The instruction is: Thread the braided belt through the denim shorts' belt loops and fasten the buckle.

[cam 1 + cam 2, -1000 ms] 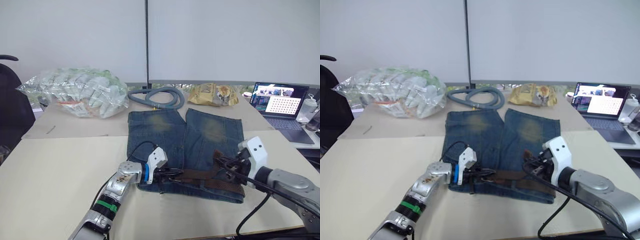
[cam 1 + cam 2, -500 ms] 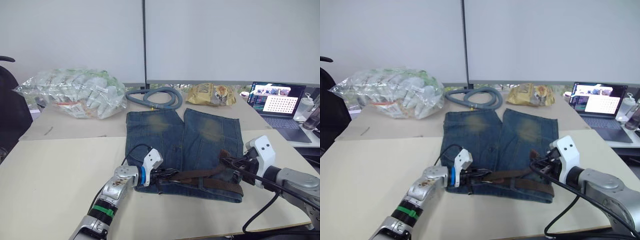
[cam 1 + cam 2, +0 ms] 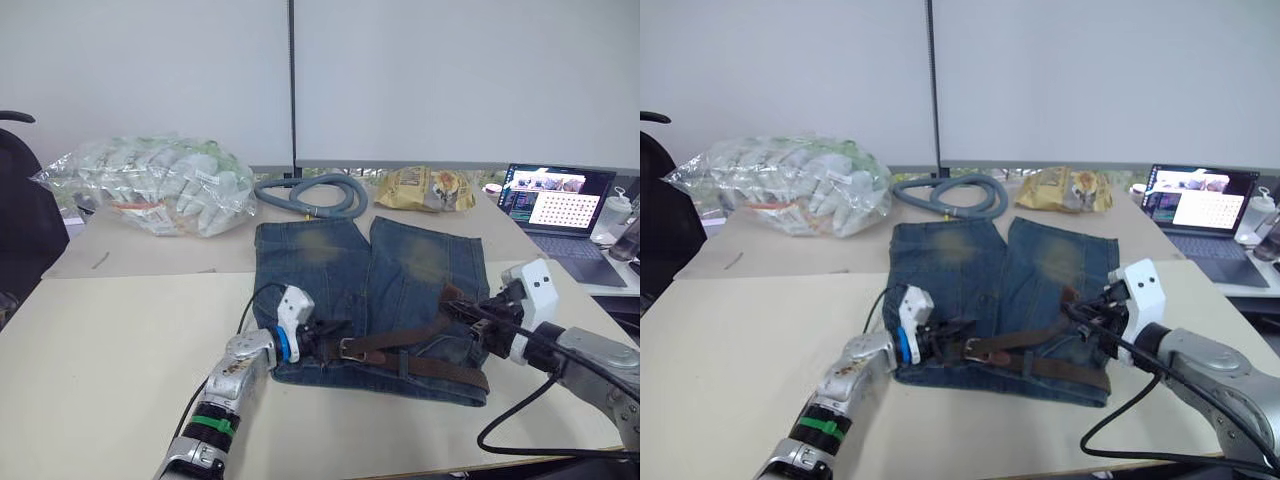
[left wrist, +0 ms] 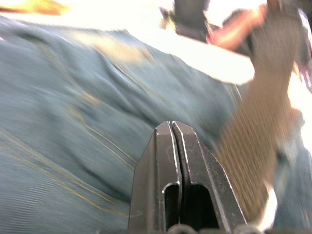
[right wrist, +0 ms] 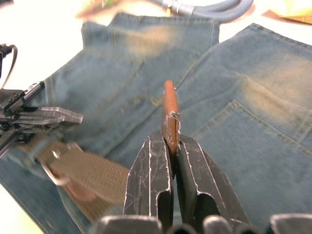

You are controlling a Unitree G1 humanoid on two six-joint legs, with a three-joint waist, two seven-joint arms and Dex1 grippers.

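The braided belt [image 3: 415,352] lies across the waistband of the denim shorts [image 3: 370,290], stretched between the two pincers. Its buckle [image 3: 347,348] end sits just beside the left pincer [image 3: 325,340]; its free tip rises off the denim into the right pincer [image 3: 462,313]. The right pincer is clamped on the braided belt tip, the brown end standing up between its pressed fingers [image 5: 151,175]. The left pincer's fingers [image 4: 168,161] are together with nothing between them, over the denim beside the strap. The shorts lie flat on the desk [image 3: 110,340], legs pointing away, with yellowish faded patches. The belt is worn dark brown, woven, its buckle silvery
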